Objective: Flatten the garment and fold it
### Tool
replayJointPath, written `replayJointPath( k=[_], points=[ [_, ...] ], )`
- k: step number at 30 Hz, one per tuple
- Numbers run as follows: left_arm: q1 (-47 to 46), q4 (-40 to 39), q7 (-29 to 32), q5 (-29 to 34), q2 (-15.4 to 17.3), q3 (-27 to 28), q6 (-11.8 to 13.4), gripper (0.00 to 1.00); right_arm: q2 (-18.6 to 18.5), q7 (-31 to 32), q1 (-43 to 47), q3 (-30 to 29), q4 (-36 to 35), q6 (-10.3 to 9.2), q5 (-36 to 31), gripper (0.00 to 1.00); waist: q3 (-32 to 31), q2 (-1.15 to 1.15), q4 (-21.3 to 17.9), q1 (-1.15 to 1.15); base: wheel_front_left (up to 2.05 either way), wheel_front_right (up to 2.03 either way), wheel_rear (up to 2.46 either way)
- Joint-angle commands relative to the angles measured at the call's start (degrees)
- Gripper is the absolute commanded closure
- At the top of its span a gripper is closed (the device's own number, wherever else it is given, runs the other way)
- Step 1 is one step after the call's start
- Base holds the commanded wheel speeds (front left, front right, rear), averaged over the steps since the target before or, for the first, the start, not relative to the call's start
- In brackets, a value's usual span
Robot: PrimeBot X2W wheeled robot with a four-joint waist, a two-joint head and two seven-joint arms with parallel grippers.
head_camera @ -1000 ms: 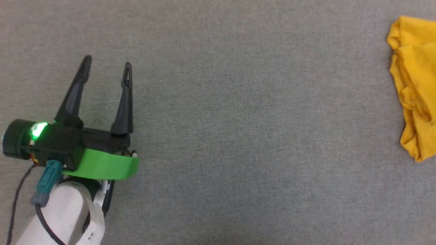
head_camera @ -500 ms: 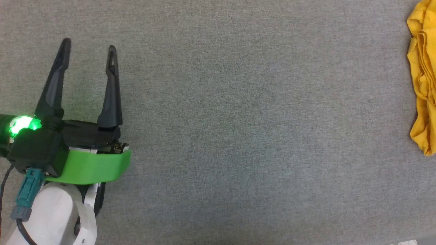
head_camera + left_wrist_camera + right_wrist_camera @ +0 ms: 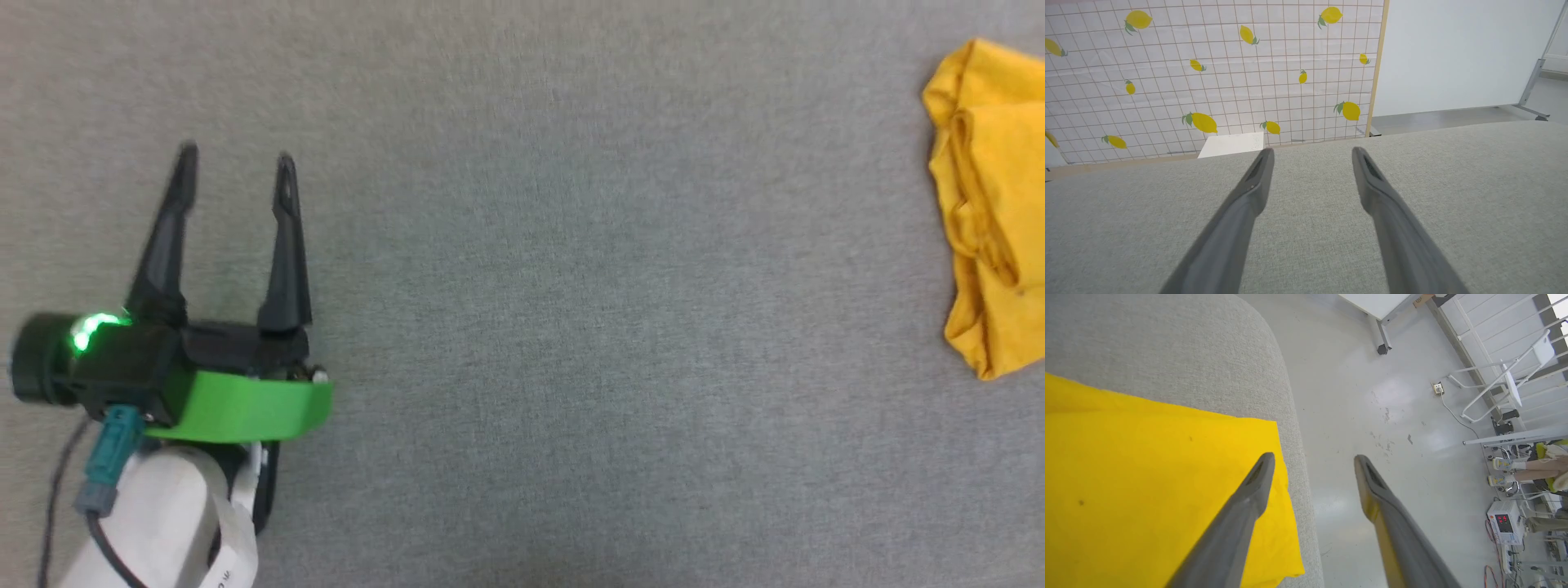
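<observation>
The garment [image 3: 992, 204] is a bright yellow heap at the right edge of the grey table [image 3: 571, 286] in the head view. My left gripper [image 3: 235, 163] hovers open over bare cloth at the far left, far from the garment, and in its own wrist view the left gripper [image 3: 1311, 152] holds nothing between its fingers. In the right wrist view the right gripper [image 3: 1312, 457] stands open above the garment [image 3: 1147, 477], which lies smooth near the rounded corner of the table [image 3: 1167, 343]. One finger is over the fabric, the other over the floor.
A lemon-print grid panel [image 3: 1208, 73] and a white board [image 3: 1461, 53] stand beyond the table's far edge. Past the table's right edge lies grey floor [image 3: 1372, 396], with white frames, cables and a small device [image 3: 1504, 522]. A seated person's legs [image 3: 1527, 473] show far right.
The head camera swung away and back, so the whole picture shifted. The left gripper stays open. The garment's heap looks much the same as a second ago.
</observation>
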Motion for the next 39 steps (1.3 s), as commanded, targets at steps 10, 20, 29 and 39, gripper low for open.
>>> replayJointPath(
  k=[10, 20, 29, 39],
  points=[
    [7.2, 5.0, -2.0, -4.6, -2.4, -0.7, -0.7, 0.0, 12.5, -4.2, 10.1, 1.6, -7.8, -0.11, 5.7, 0.0, -15.9, 0.0, 3.4, -0.01, 0.0, 0.0, 0.0],
    [12.9, 5.5, -2.5, -6.7, -2.7, -0.2, -0.2, 0.0, 23.3, -7.5, 23.3, 2.1, -26.8, -0.11, 6.9, 0.0, -22.3, 0.0, 7.2, -0.01, 0.0, 0.0, 0.0],
    [16.9, 7.1, -3.5, -7.2, -4.3, -0.5, -0.6, 0.0, 29.7, -15.4, 33.2, 3.5, -34.8, -0.11, 4.3, 0.0, -25.3, 0.0, 10.0, -0.01, 0.0, 0.0, 0.0],
    [20.0, 11.9, -3.9, -6.7, -8.5, -0.2, -2.9, 0.0, 34.4, -22.2, 41.0, 3.4, -32.2, -0.11, -1.6, 0.0, -27.2, 0.0, 11.4, -0.01, 0.0, 0.0, 0.0]
  ],
)
